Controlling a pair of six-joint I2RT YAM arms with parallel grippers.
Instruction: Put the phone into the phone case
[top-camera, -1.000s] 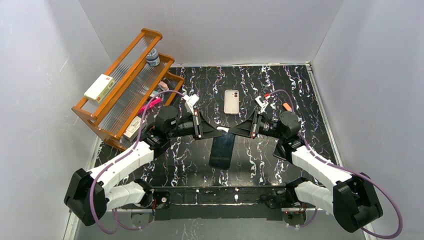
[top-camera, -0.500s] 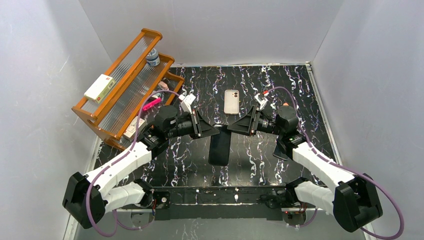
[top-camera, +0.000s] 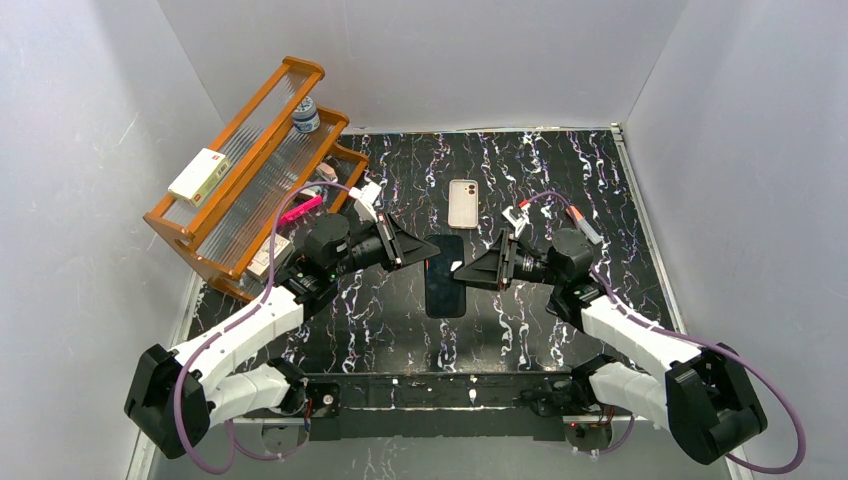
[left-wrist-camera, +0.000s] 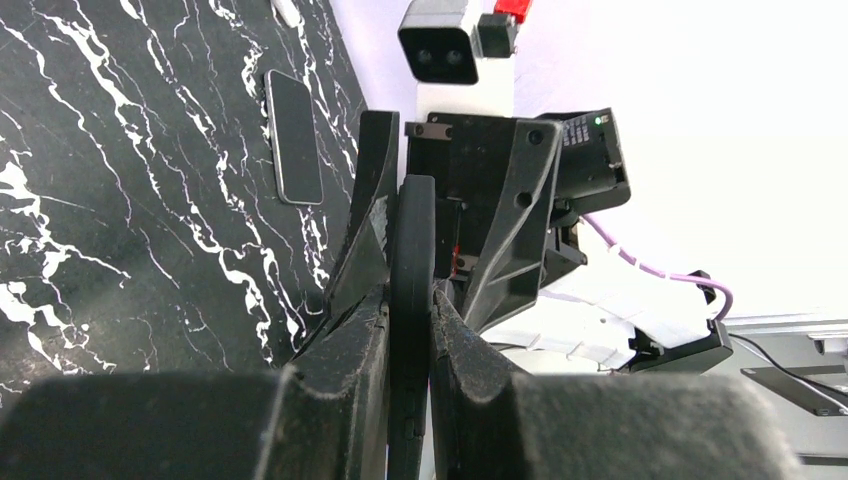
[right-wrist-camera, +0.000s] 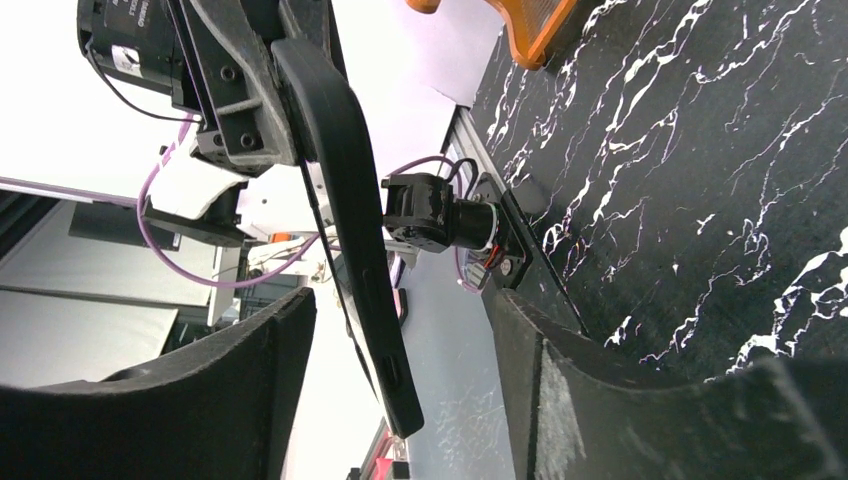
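The phone (top-camera: 446, 285) is a flat black slab held off the marbled table, near end lower. My left gripper (top-camera: 431, 249) is shut on its left edge. In the left wrist view the phone (left-wrist-camera: 411, 250) stands edge-on, clamped between my gripper's (left-wrist-camera: 410, 300) pads. My right gripper (top-camera: 461, 272) is open at the phone's right edge. In the right wrist view the phone (right-wrist-camera: 352, 220) hangs between that gripper's (right-wrist-camera: 400, 300) spread fingers, touching neither. The cream phone case (top-camera: 462, 203) lies flat farther back.
An orange wooden rack (top-camera: 240, 170) stands at the left with a box (top-camera: 199, 175), a small bottle (top-camera: 306, 115) and pink items on its shelves. White walls close the table on three sides. The rack's corner (right-wrist-camera: 520, 20) shows in the right wrist view.
My right gripper has let go of the phone and opened. The left gripper keeps its grip and has carried the phone a little toward the case.
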